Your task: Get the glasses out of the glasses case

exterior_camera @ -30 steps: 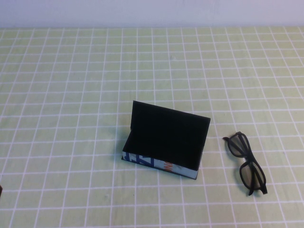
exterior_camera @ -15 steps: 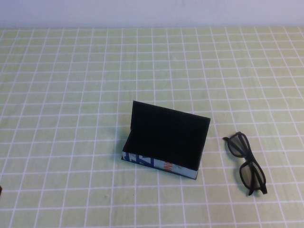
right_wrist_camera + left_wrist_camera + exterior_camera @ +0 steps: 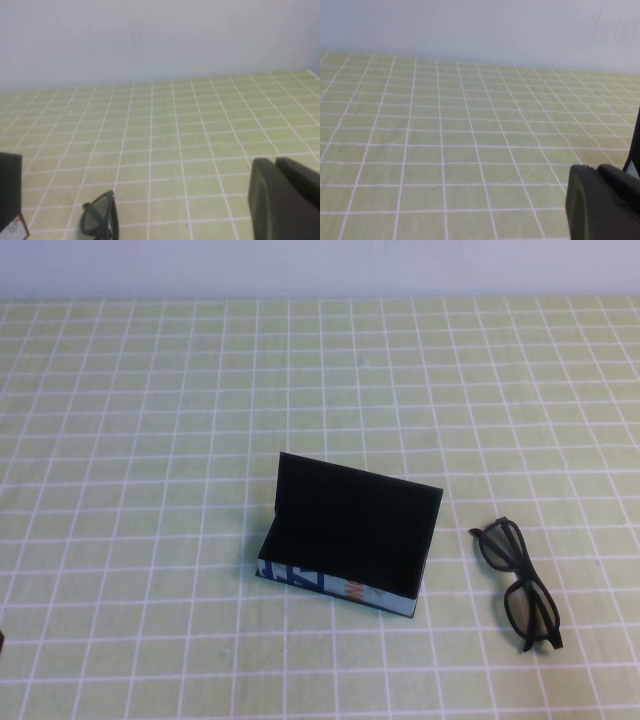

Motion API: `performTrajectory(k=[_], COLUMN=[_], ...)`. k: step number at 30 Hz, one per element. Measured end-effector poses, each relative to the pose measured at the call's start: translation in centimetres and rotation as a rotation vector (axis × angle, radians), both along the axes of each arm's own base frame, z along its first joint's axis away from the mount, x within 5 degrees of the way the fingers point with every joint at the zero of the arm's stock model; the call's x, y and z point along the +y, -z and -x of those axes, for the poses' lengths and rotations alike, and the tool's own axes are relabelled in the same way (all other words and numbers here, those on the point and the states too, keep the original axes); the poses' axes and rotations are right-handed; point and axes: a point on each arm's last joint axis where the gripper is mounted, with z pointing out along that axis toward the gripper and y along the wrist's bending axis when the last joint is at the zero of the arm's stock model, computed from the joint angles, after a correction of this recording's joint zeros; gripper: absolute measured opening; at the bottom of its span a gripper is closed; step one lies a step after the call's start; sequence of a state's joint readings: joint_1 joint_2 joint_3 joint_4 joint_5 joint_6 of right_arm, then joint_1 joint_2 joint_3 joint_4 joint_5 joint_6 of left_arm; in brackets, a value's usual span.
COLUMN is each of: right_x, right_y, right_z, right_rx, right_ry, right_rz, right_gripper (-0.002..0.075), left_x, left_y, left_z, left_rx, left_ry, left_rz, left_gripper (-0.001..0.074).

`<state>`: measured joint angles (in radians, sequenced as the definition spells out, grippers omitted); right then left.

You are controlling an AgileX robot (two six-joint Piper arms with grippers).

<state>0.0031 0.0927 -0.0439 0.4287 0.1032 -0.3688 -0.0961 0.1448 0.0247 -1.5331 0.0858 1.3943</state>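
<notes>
The glasses case (image 3: 345, 540) stands open in the middle of the table, its lid upright and its black inside showing nothing in it. The glasses (image 3: 520, 585) lie folded on the table just right of the case, apart from it. In the right wrist view the glasses (image 3: 102, 218) and a corner of the case (image 3: 10, 187) show ahead of my right gripper (image 3: 274, 161), which is shut, empty and well back from them. My left gripper (image 3: 596, 169) is shut and empty, with an edge of the case (image 3: 636, 140) just beyond it.
The table carries a light green cloth with a white grid (image 3: 150, 440). A pale wall (image 3: 320, 265) runs along the far edge. A sliver of dark arm shows at the high view's lower left edge (image 3: 1, 642).
</notes>
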Motion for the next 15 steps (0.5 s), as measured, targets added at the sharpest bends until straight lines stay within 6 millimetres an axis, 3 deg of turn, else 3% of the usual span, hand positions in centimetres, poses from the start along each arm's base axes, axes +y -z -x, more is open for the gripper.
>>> performTrajectory(k=[4,15], right_x=[0.0,0.3], right_y=[1.8,1.7], right_z=[0.3,0.5], right_rx=[0.006,-0.037], right_ry=[0.002,-0.067], right_rz=[0.004,0.002], right_gripper=[-0.0018,-0.0018], left_x=[0.0,0.0], left_y=[0.0,0.0], left_z=[0.0,0.0], left_rx=[0.0,0.0], left_ry=[0.0,0.0], left_rz=[0.0,0.0], left_gripper=[-0.0004,-0.0004])
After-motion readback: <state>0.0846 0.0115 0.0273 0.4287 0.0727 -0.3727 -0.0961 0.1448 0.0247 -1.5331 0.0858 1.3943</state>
